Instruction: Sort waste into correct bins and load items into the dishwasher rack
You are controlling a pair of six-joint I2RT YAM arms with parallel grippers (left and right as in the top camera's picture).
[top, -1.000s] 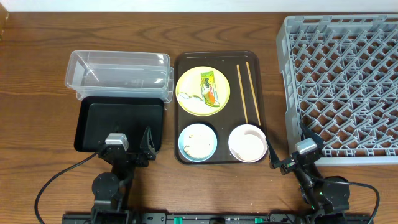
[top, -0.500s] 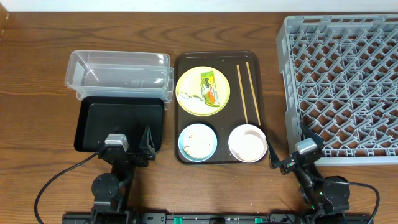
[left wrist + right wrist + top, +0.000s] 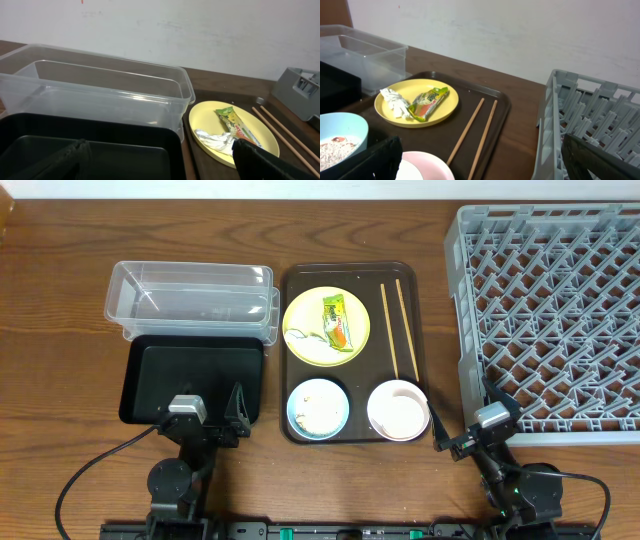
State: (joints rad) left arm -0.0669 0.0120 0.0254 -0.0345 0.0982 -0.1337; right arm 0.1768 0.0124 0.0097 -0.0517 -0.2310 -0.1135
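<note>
On the brown serving tray (image 3: 300, 280) lie a yellow plate (image 3: 315, 305) with the green-and-orange wrapper (image 3: 337, 320), two chopsticks (image 3: 398, 330), a light blue bowl (image 3: 318, 408) holding rice, and a white bowl (image 3: 398, 412) with a smaller white round shape inside. The clear tub (image 3: 190, 295) and black tray (image 3: 190, 375) stand left, the grey rack (image 3: 550, 300) right. My left gripper (image 3: 195, 408) is open and empty over the black tray's near edge (image 3: 155, 167). My right gripper (image 3: 470, 422) is open and empty between the white bowl and the rack (image 3: 485, 167).
A crumpled white tissue (image 3: 305, 337) lies on the plate beside the wrapper; it also shows in the right wrist view (image 3: 394, 97). Bare wooden table (image 3: 60, 330) lies left of the bins and along the front edge. A white wall stands behind.
</note>
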